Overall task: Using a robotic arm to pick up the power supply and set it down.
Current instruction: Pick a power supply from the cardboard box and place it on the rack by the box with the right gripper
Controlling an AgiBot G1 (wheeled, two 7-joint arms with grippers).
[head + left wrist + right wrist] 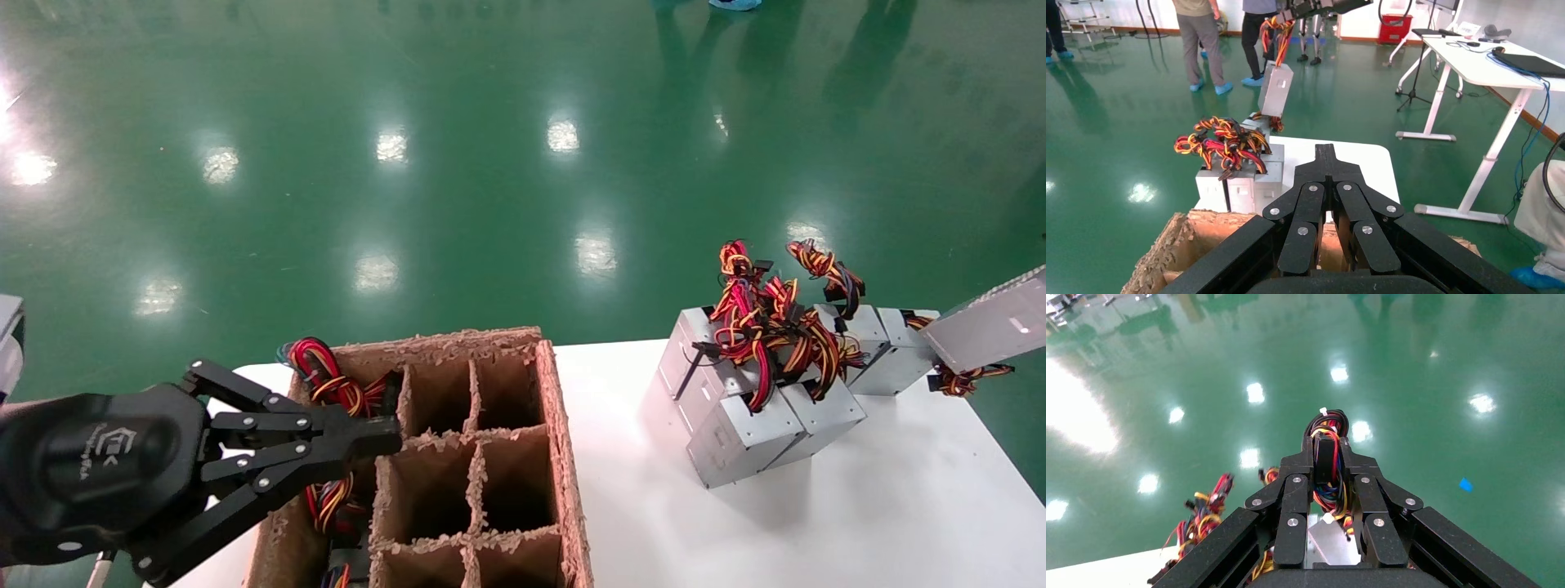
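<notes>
Head view: the left gripper is seen at the lower left of the frame, its fingers pressed together and empty, stretched level over the left side of the cardboard divider box, where wire bundles already fill the leftmost cells. At the right edge a power supply is held tilted in the air above the white table, just beside the pile of other supplies, presumably lifted clear for carrying; the holding hand is out of frame here. Left wrist view: the closed fingers point across the table toward the pile, and the lifted supply hangs by its wires from the right gripper at the top centre. Right wrist view: the right gripper is pinched on the wire bundle, with the silver casing dangling beneath, so the arm is judged to be mid-carry, tilted over the green floor.
</notes>
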